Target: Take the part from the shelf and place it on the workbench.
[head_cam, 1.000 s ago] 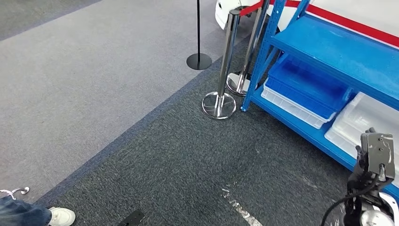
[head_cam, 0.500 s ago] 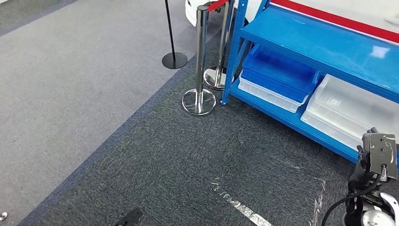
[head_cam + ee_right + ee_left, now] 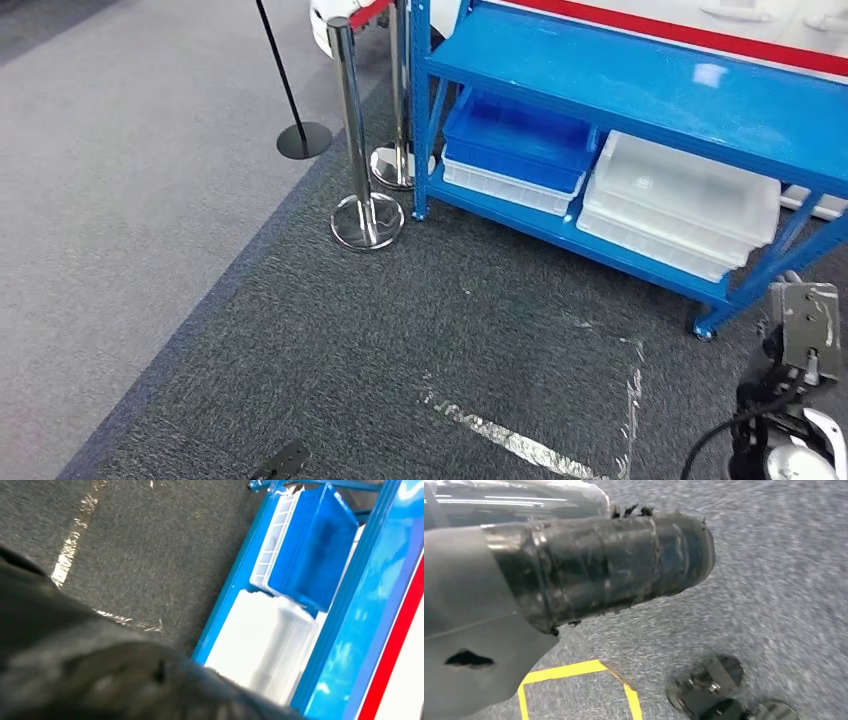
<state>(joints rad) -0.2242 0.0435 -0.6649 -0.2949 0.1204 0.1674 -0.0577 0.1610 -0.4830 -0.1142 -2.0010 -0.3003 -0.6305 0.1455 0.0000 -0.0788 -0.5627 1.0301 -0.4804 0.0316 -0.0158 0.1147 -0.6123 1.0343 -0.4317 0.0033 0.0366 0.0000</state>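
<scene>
Ahead, we record a blue steel shelf [image 3: 640,85], its flat deck glossy and scuffed. On its lowest tier sit a blue plastic bin [image 3: 515,135] nested on a white ribbed one, and beside it two stacked translucent tubs [image 3: 680,200]. We cannot make out the part on it. Chrome stanchions [image 3: 362,150] with round bases stand on dark speckled carpet [image 3: 400,340], crossed by worn tape strips [image 3: 510,440]. Our right hand [image 3: 790,370] hangs low near the shelf's corner leg; whether it is closed we cannot tell. Our left hand [image 3: 599,565] shows a dark ribbed casing above grey carpet with yellow tape [image 3: 574,672]; its grasp is likewise unclear.
</scene>
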